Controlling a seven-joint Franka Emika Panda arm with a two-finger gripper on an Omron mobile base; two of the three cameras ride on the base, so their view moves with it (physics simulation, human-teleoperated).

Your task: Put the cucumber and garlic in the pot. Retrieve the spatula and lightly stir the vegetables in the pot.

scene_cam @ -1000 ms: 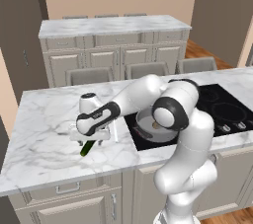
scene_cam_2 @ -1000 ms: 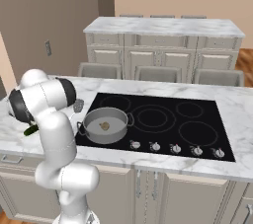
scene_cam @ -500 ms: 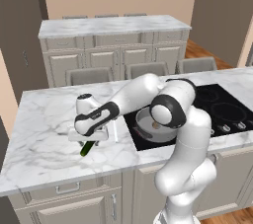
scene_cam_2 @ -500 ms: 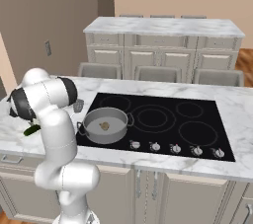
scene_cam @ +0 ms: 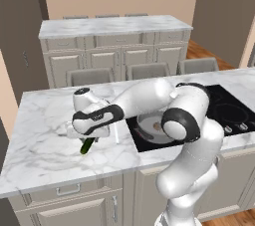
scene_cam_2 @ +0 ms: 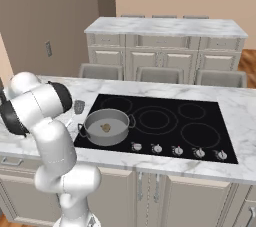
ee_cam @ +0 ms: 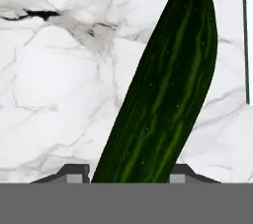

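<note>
The hand [scene_cam: 89, 138] is positioned low over the marble surface [scene_cam: 40, 135], to the left of the cooktop [scene_cam_2: 165, 121]. In the hand view the two fingertips [ee_cam: 74, 173] stand on either side of the cucumber [ee_cam: 163, 99], each close against its flank. The tips hold the cucumber between them.

The cucumber is held just off the surface. In the left base view its dark green end projects from beneath the hand, to the left of the cooktop. In the hand view its length runs away from the fingertips, tilted slightly to one side.

The pot [scene_cam_2: 106, 127] rests on the near left burner of the cooktop. The garlic [scene_cam_2: 105, 127] lies inside the pot, on its bottom.

The spatula [scene_cam_2: 76, 109] lies on the surface just beside the left edge of the cooktop. Its slotted head [scene_cam_2: 79, 106] points away from the robot. In the left base view its pale handle lies between the hand and the cooktop.
</note>
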